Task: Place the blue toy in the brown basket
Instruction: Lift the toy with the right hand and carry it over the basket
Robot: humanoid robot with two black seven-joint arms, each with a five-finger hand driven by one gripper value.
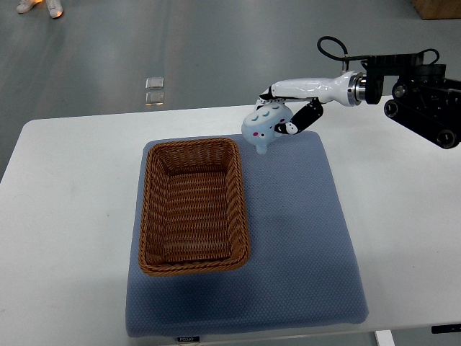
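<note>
Robotics test room or lab, by the look of it

Plain white table (65, 216) set on a bare grey floor (180, 43); blue mat (302, 245) laid out as a staged work area; humanoid arm (418, 101) mounted alongside; shoes (39, 7) of a person standing at far edge

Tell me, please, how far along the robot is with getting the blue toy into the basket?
Done: the right hand has grasped the blue toy. In hand: the toy is held just beyond the brown basket's far right corner. Left: carry it over the empty basket and release.
</note>
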